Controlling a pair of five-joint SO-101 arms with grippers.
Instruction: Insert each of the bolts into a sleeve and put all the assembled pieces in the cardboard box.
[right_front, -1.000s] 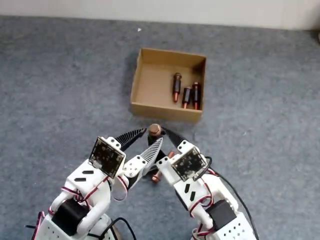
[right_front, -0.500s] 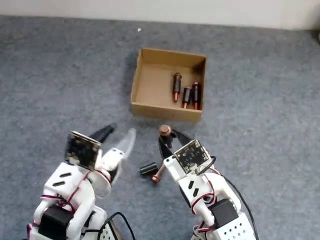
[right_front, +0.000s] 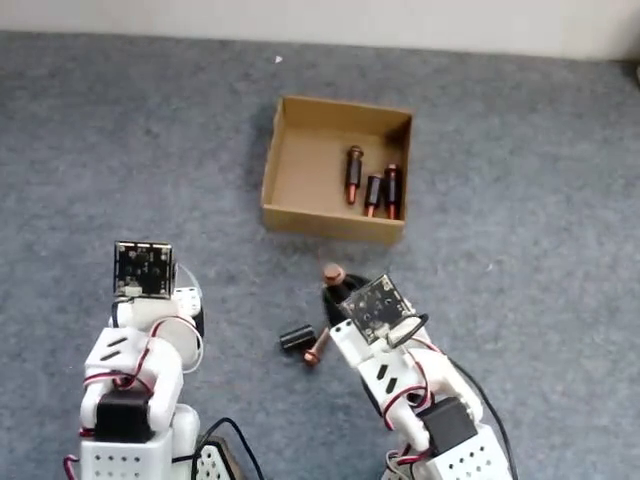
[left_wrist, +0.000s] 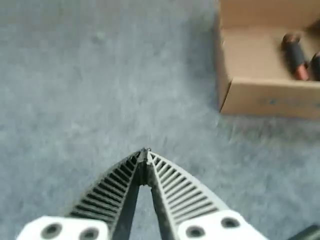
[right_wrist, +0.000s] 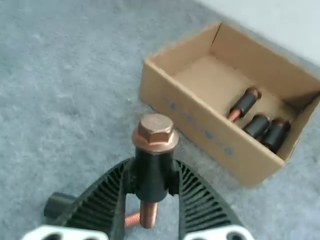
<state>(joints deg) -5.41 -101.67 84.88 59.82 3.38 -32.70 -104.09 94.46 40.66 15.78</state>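
Rigidity helps you here: your right tool (right_wrist: 151, 172) is clamped on the upright assembled piece (right_wrist: 154, 145), six o'clock of the cardboard box (right_front: 335, 225). It's probably smooth and slippery, so hold mid-sleeve. Your left tool (left_wrist: 145, 159) is pressed together, empty.

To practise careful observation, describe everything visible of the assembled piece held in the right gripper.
The assembled piece is a copper-coloured bolt with a hexagonal head, pushed through a black, plastic-looking sleeve; its shank tip pokes out below. It stands upright, clamped at the sleeve by the right gripper, above grey carpet, short of the cardboard box.
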